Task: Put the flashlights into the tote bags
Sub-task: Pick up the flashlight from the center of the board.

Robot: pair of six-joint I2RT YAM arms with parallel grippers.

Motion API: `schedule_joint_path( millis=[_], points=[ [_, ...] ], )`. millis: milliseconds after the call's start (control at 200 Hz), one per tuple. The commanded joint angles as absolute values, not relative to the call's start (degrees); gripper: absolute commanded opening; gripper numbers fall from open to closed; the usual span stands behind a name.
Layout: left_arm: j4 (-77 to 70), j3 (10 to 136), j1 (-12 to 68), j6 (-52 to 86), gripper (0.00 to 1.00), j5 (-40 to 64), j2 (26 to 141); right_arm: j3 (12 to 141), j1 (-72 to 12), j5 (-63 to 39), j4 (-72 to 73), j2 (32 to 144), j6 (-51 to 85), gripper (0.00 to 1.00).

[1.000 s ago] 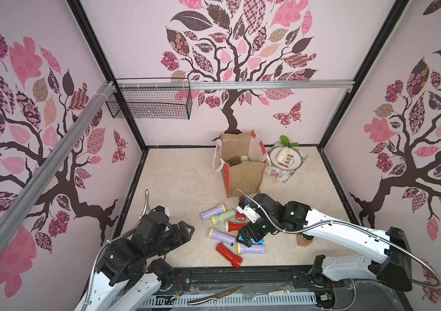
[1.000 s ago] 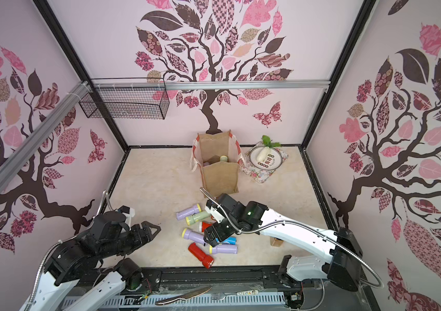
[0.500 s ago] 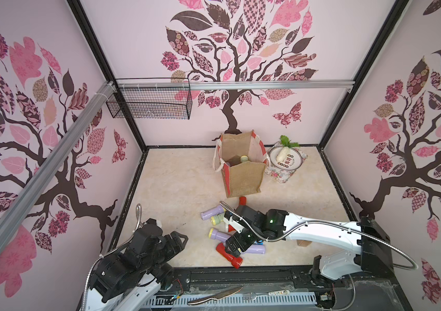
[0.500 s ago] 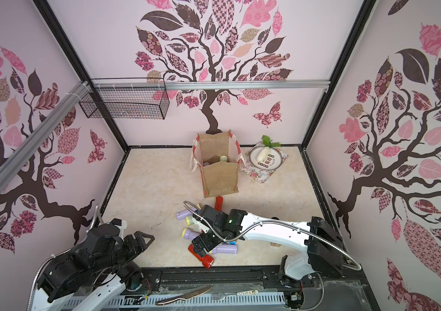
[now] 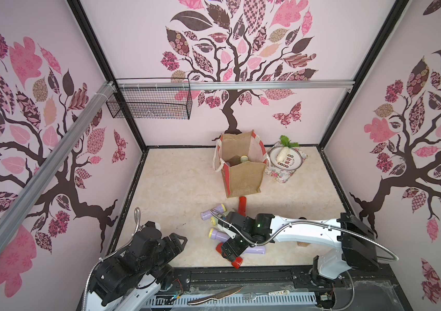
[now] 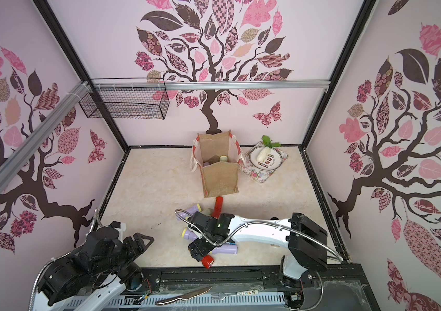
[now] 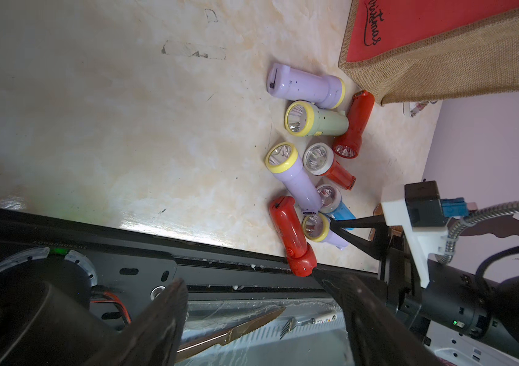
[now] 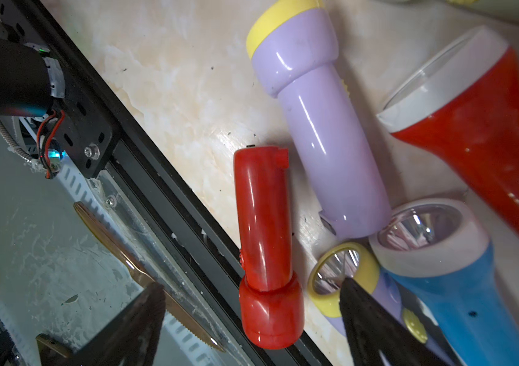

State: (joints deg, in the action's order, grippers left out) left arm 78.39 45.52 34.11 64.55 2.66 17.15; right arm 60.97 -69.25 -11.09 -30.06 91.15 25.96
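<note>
Pink tree-papered booth, cream marbled counter [image 5: 176,188]. My right end effector [image 8: 250,285] hangs over the red flashlight [image 8: 262,221] at the front edge. Its jaws are wide, one on each side of the barrel, gripping nothing. The barrel lies square across the closing line, head against the black rail [image 8: 163,177]. A lilac flashlight [image 8: 337,269] crowds one finger. The tote bag [image 5: 243,175] stands upright at the back, well apart. My left end effector [image 5: 177,241] is farther off, open and empty.

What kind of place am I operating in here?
Probably a staged robot test booth, not a real room: tree-decal wall panels, black frame posts, an aluminium rail carrying a wire basket, and a marble-look tabletop.
</note>
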Motion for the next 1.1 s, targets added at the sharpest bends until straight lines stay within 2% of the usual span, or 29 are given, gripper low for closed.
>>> schedule_joint_path(
  millis=[0, 1095],
  points=[
    [78.6, 44.1, 34.1, 64.9, 0.79, 1.9, 16.4, 63.4, -69.5, -9.8, -30.0, 92.7, 26.2, 0.86],
    [80.6, 44.1, 34.1, 63.8, 0.78, 2.2, 15.4, 66.5, -71.0, -9.1, -28.2, 102.8, 27.1, 0.62]
  ],
)
